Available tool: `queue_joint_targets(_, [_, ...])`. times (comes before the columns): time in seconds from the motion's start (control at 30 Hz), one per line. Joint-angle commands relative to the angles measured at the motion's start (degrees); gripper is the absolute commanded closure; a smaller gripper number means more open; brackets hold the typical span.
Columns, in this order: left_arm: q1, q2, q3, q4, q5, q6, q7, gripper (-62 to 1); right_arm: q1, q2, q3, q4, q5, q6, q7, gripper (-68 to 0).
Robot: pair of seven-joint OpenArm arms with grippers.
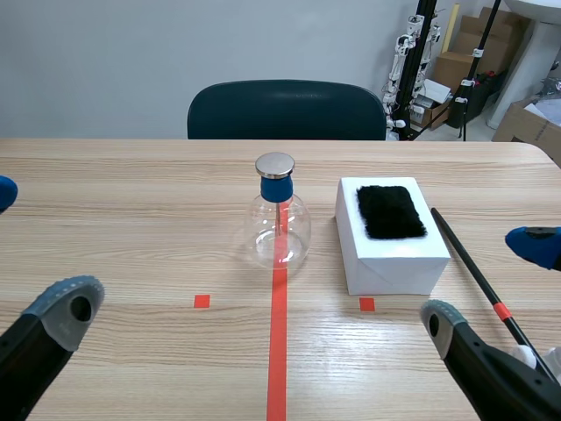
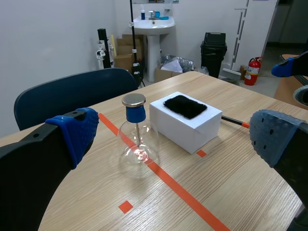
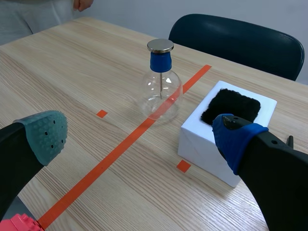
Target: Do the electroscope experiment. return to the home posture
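Observation:
The electroscope, a round glass flask with a blue stopper and a metal disc on top, stands upright on the red centre line. Right of it is a white box with a black fur pad on its top. A black rod with an orange band lies on the table beside the box. My left gripper is open at the near left, holding nothing. My right gripper is open at the near right, above the rod. Both wrist views show the flask and box ahead of open fingers.
A dark blue chair stands behind the table's far edge. Cardboard boxes and stands fill the back right corner. A person stands past the table's far corner in the right wrist view. My right gripper's blue finger pad shows beyond the rod.

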Motion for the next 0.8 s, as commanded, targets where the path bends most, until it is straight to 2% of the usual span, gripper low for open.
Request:
queue_joint_targets(0.0, [-0.15,0.33,0.44,0.76,-0.42,-0.11,-0.94,-62.3,0.37,0.02,0.68,1.27,0.37,0.04,0.83,-62.1])
queue_joint_targets(0.43, [-0.15,0.33,0.46,0.76,-0.42,-0.11,-0.20,-62.3,0.37,0.02,0.83,1.25,0.37,-0.02,0.87,-62.1])
queue_joint_targets(0.77, [-0.15,0.33,0.50,0.76,-0.44,-0.13,5.46,-62.3,0.37,0.02,0.83,1.25,0.39,-0.02,0.87,-62.1])
